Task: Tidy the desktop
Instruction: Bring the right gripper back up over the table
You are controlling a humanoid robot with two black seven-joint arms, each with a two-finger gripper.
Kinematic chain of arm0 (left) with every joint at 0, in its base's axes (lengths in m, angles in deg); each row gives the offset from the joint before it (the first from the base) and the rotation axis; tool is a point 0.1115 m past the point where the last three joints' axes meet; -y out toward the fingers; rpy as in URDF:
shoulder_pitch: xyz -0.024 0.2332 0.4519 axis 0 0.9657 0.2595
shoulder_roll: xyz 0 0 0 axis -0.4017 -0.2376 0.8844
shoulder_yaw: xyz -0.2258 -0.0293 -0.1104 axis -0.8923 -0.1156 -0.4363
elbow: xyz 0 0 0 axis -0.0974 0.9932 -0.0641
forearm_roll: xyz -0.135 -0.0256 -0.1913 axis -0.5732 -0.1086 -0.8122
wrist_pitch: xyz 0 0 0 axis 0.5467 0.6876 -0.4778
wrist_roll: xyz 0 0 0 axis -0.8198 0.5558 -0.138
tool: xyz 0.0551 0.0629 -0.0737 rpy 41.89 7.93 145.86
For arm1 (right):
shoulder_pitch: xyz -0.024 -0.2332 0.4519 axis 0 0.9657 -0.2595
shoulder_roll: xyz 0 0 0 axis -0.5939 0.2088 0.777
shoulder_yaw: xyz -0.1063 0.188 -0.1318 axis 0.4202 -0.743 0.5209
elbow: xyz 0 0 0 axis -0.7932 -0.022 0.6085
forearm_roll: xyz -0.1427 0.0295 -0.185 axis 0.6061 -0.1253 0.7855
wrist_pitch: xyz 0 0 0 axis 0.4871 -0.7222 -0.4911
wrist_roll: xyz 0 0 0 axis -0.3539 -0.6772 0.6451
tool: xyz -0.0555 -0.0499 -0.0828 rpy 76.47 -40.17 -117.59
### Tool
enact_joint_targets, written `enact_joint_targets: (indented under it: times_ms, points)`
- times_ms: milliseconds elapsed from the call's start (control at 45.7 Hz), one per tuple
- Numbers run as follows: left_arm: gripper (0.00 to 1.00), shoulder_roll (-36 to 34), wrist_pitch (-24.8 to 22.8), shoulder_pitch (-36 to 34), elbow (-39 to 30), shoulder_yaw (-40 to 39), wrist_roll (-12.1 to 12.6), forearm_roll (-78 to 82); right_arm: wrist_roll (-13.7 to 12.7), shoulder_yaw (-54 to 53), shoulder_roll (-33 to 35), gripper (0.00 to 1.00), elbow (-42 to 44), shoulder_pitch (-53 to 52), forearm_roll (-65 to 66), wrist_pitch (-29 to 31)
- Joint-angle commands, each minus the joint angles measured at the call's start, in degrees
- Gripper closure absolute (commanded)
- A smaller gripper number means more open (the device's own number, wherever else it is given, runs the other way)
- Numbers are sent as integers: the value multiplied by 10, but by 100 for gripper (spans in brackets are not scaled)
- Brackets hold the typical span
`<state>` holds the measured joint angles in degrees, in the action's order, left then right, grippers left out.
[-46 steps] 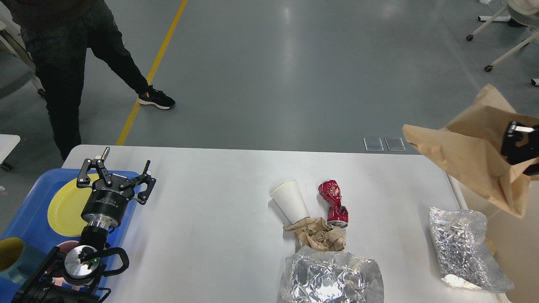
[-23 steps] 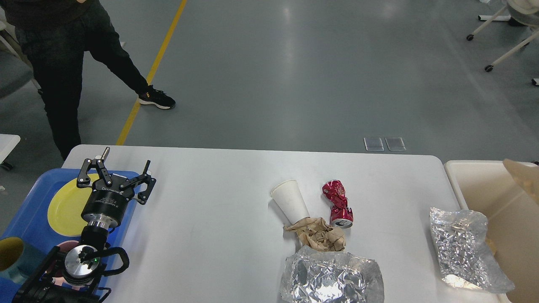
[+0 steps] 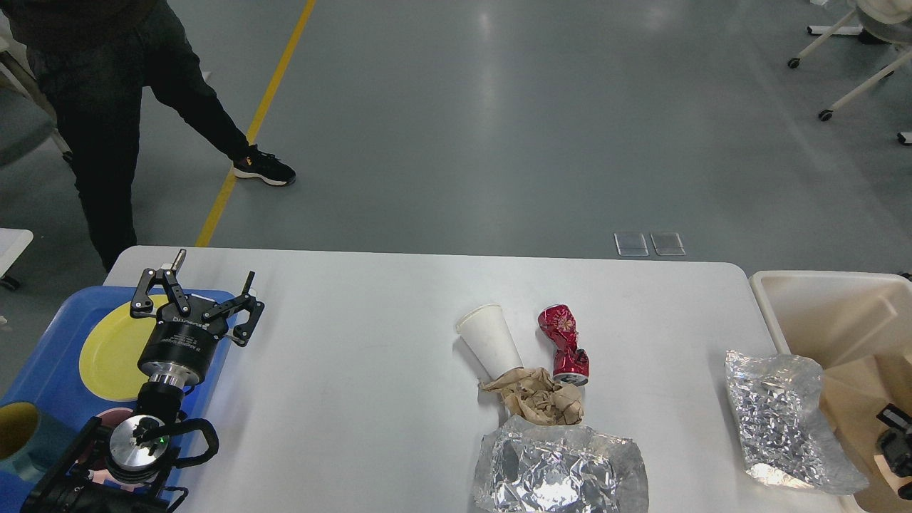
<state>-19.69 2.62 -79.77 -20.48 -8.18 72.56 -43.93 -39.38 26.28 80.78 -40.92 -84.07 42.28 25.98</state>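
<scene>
Your left claw (image 3: 196, 296) hung wide open over the blue tray (image 3: 43, 370). Your right claw (image 3: 896, 450) sat by the bin (image 3: 819, 299); I couldn't tell its state. Trash lay on the desktop (image 3: 356, 370). Next, probably grab the foil (image 3: 784, 420).

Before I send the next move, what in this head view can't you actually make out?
- Right gripper: cut off by the right edge, fingers not visible, so open or shut is unknown.
- Beige bin: right part out of frame; one foil sheet overhangs its near rim.
- Paper cup: base hidden under the crumpled brown paper.
- Near foil sheet: cut by the bottom edge.
- Blue tray: partly covered by the left gripper and its arm.
</scene>
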Motion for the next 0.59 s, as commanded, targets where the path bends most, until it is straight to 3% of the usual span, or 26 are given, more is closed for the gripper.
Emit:
enact_joint_targets:
  times_ms: [0, 175, 219, 263, 328, 569]
  points:
    - [3, 0, 0, 0, 0, 0, 0, 0, -2, 0, -11, 100, 1, 11, 0, -2]
    - [3, -1, 0, 0, 0, 0, 0, 0, -3, 0, -13, 100, 1, 11, 0, -2]
    - [3, 0, 0, 0, 0, 0, 0, 0, -3, 0, -13, 76, 0, 11, -1, -5]
    - [3, 0, 0, 0, 0, 0, 0, 0, -2, 1, -14, 43, 0, 11, -1, -14]
    - [3, 0, 0, 0, 0, 0, 0, 0, -2, 2, -19, 3, -1, 12, 0, -38]
    - [3, -1, 0, 0, 0, -1, 0, 0, -2, 1, -18, 0, -8, 14, 0, -43]
